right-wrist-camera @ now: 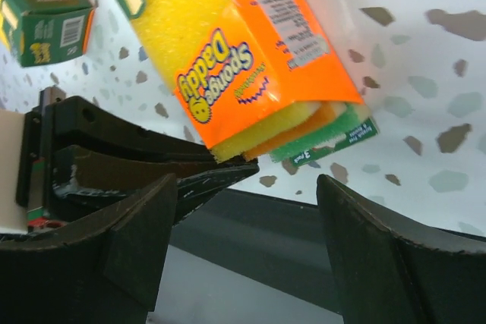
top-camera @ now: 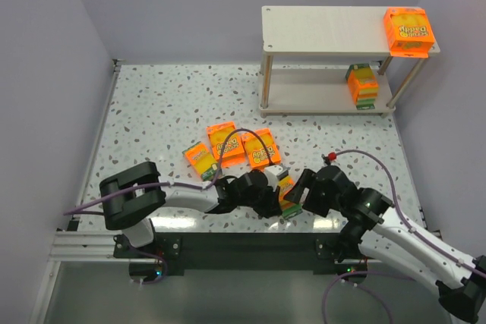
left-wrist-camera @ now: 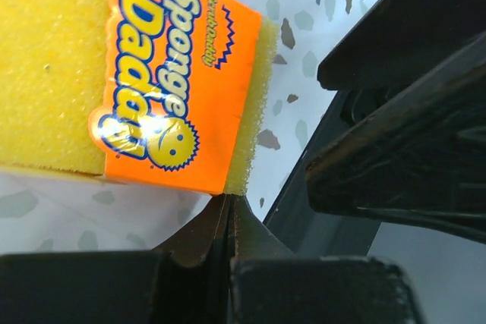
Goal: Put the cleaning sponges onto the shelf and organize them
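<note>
One speckled table (top-camera: 152, 111) carries the shelf (top-camera: 326, 29) at 1 o'clock. A top pack (top-camera: 408, 30) sits at its upper board's 3 o'clock end, and a lower pack (top-camera: 362, 85) is on the board beneath. Three loose packs (top-camera: 228, 143) lie mid-table. At 6 o'clock the left gripper (left-wrist-camera: 228, 221), jaws pinched tight, holds the sixth pack (right-wrist-camera: 250, 58) by a bottom corner. The right gripper (right-wrist-camera: 244, 195) gapes wide just to the right, touching nothing. The pack looks like light, squashy foam in slick wrapper, so gripping across the broad faces seems safest.
</note>
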